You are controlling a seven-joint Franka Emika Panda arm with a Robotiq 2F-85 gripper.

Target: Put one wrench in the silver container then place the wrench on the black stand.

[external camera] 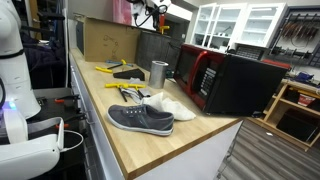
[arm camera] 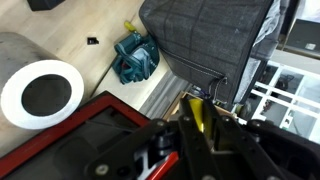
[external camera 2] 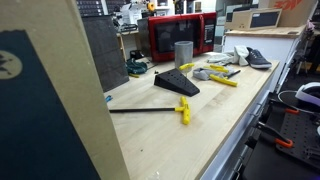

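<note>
1. I am watching the gripper [external camera: 150, 13] hanging high over the far end of the workbench [external camera: 150, 140] in an exterior view, well above everything lying there
2. In the wrist view the gripper [arm camera: 198, 128] is showing only as dark, blurred parts with a yellow strip between them, and the jaws are nearly closed, gripping a yellow object
3. The silver container [external camera 2: 183, 53] is standing upright just in front of the red-fronted microwave [external camera 2: 180, 35], and the wrist view is looking down on its bright rim [arm camera: 42, 67]
4. The black stand [external camera 2: 175, 84] is sitting near the container, apart from it
5. A long black tool with a yellow end [external camera 2: 184, 108] is lying flat beside the stand
6. The yellow-handled wrenches [external camera 2: 222, 77] are lying between the container and the grey sneaker [external camera 2: 255, 57]
</note>
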